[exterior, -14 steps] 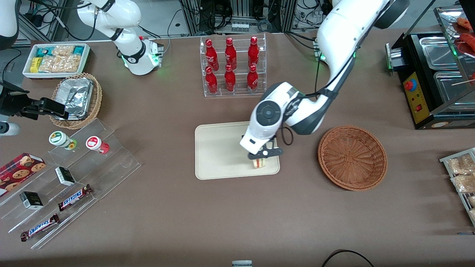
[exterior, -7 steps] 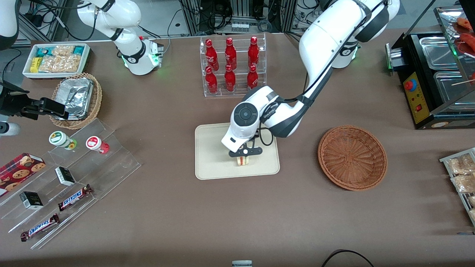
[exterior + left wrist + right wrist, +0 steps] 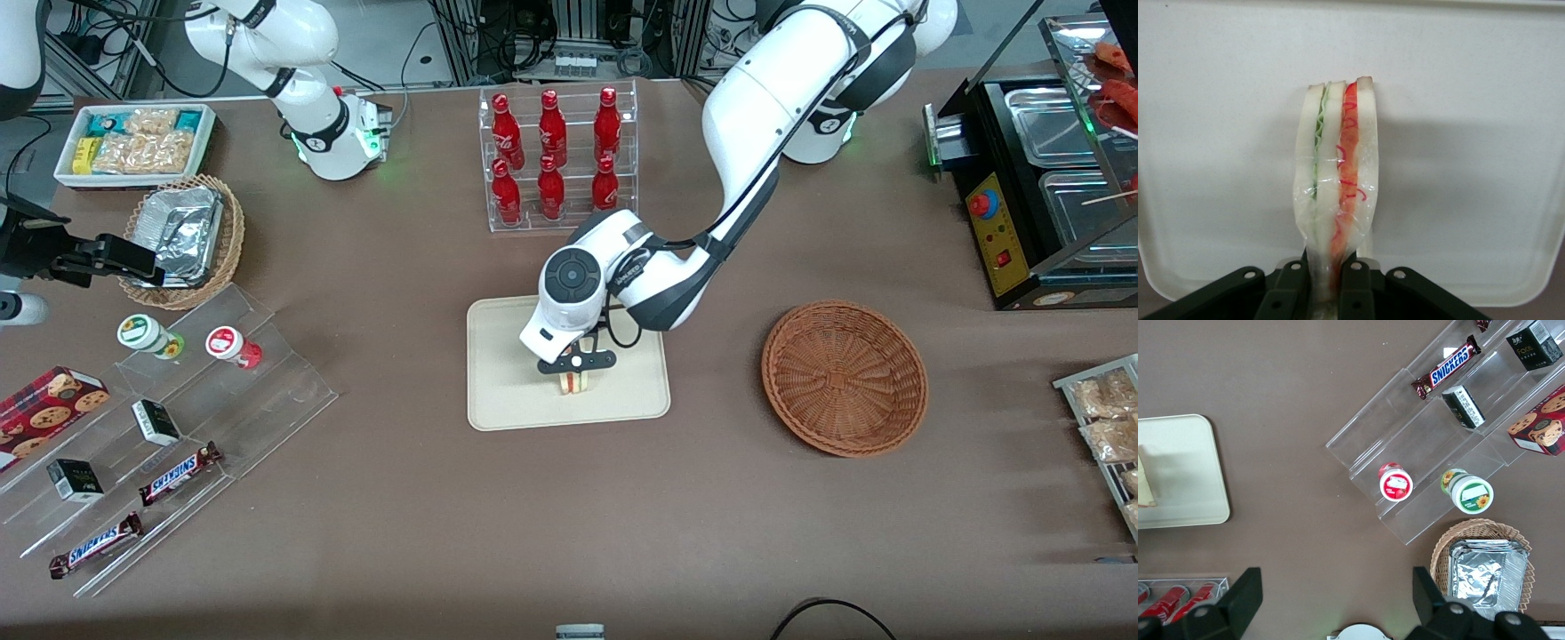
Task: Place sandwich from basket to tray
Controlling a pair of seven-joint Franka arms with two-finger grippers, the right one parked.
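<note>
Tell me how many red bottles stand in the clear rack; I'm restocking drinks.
6, in the clear rack, farther from the camera than the tray: three on the upper step, three on the lower. None looks hidden. The gripper holds the sandwich over the tray.

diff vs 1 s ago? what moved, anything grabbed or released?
The gripper, shut on the sandwich, carried it across the tray from the edge nearest the basket toward the tray's middle, away from the basket. No release: the wrist view shows the fingers clamped on the wedge. Basket, tray and red bottles unmoved.
</note>
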